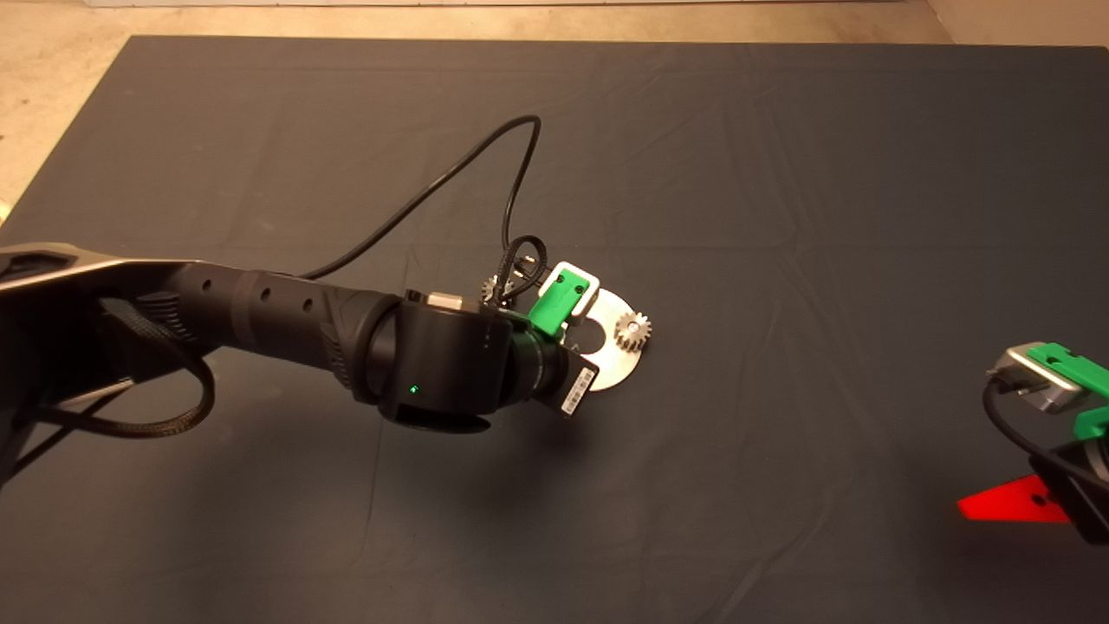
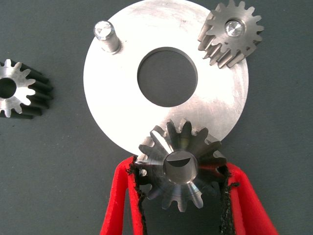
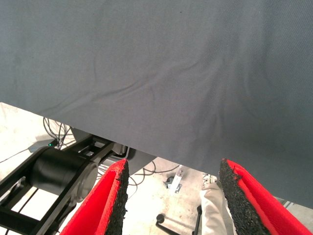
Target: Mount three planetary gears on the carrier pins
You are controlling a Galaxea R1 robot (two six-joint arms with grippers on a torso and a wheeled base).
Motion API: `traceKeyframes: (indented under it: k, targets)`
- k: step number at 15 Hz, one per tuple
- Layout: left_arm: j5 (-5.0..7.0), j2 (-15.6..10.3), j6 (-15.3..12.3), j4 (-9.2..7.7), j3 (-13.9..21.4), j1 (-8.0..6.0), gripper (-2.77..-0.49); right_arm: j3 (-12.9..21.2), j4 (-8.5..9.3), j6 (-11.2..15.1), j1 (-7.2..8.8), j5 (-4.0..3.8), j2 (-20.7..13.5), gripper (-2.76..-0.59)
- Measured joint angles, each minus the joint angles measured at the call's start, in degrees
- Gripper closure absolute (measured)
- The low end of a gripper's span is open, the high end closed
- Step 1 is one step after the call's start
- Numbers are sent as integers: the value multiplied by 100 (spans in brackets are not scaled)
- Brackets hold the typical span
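The silver disc point(image 2: 112, 98) with a large centre hole lies mid-mat; it also shows in the head view point(image 1: 617, 364). One gear point(image 2: 232, 33) sits on a carrier pin, seen in the head view too point(image 1: 633, 330). Another pin point(image 2: 106, 35) stands bare. My left gripper point(image 2: 181, 171) is shut on a second gear point(image 2: 182, 169), held over the disc's near rim; a sliver of pin top shows through its bore. A third gear point(image 2: 17, 88) lies loose on the mat beside the disc, partly hidden behind the cable in the head view point(image 1: 494, 286). In the head view the left gripper point(image 1: 559, 303) covers the disc's left part.
My right gripper point(image 1: 1014, 503) waits at the mat's lower right edge, open point(image 3: 173, 169), looking past the mat's edge at the floor and a black stand point(image 3: 58, 171). A black cable point(image 1: 450, 178) loops from the left wrist over the mat behind the disc.
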Motion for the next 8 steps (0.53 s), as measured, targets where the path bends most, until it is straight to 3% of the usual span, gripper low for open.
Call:
traceKeyframes:
  k: [8]
  targets:
    - [-16,56,1,2,-28,147,-57,0,-1,0,0,4,-2,-134]
